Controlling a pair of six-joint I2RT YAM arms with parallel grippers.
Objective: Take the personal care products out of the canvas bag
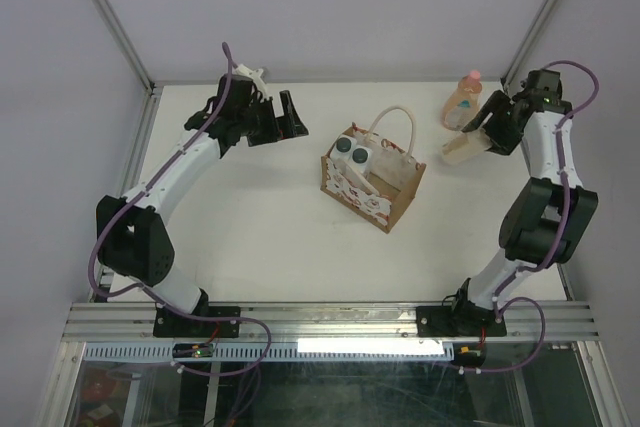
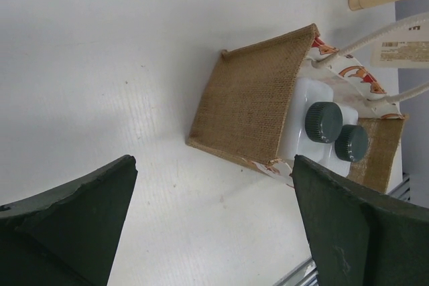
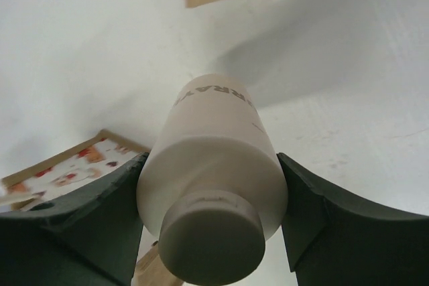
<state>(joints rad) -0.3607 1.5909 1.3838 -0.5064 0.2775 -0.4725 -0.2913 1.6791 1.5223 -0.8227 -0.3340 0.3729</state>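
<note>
The canvas bag (image 1: 372, 185) stands mid-table, brown with a white patterned side and rope handles. Two white bottles with dark caps (image 1: 351, 151) stand inside its left end; the left wrist view shows them too (image 2: 328, 125). My right gripper (image 1: 480, 137) is shut on the cream bottle (image 1: 462, 148), holding it to the right of the bag; my fingers press both its sides (image 3: 214, 165). The peach-orange bottle with pink cap (image 1: 463, 99) stands on the table behind it. My left gripper (image 1: 278, 117) is open and empty, left of the bag (image 2: 251, 98).
The table (image 1: 250, 207) is white, with side walls and a frame post at the back left (image 1: 120, 32). A metal rail (image 1: 320, 319) runs along the near edge by the arm bases.
</note>
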